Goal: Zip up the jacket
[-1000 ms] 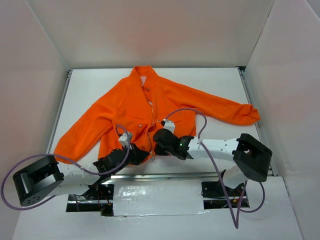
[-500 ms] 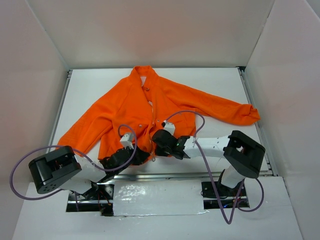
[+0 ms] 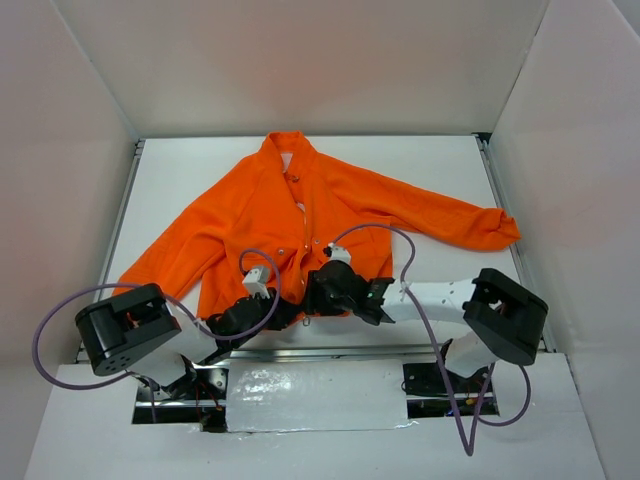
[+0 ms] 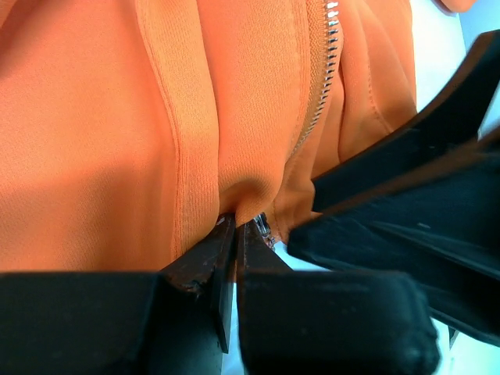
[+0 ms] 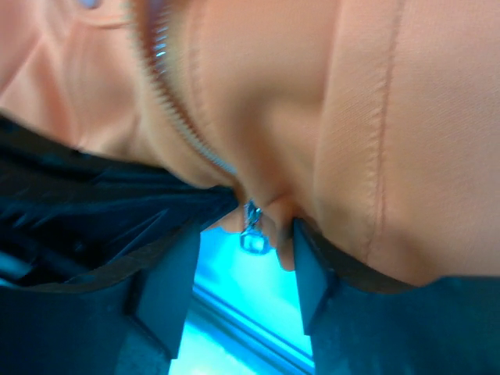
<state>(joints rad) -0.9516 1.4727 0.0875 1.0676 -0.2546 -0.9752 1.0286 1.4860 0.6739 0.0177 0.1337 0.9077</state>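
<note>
The orange jacket [image 3: 260, 215] lies flat on the white table, collar at the far side, front partly open along the pale zipper. Both grippers meet at its bottom hem. My left gripper [image 3: 287, 308] is shut on a fold of the hem [image 4: 242, 199] just left of the zipper's lower end; the metal zipper teeth [image 4: 322, 78] run up and away from it. My right gripper [image 5: 242, 273] stands open beside it, and the small metal zipper pull [image 5: 254, 237] hangs free between its fingers [image 5: 168, 289], touching neither. In the top view the right gripper [image 3: 315, 298] lies over the hem.
White enclosure walls surround the table on three sides. A metal rail [image 3: 330, 350] runs along the near table edge just under the hem. Purple cables [image 3: 400, 240] loop above both arms. The jacket's right sleeve [image 3: 470, 222] stretches toward the right wall.
My right gripper has opened and let go of the hem by the zipper pull, which still hangs loose. Both arms' elbows have shifted; the left gripper has kept its hold on the hem.
</note>
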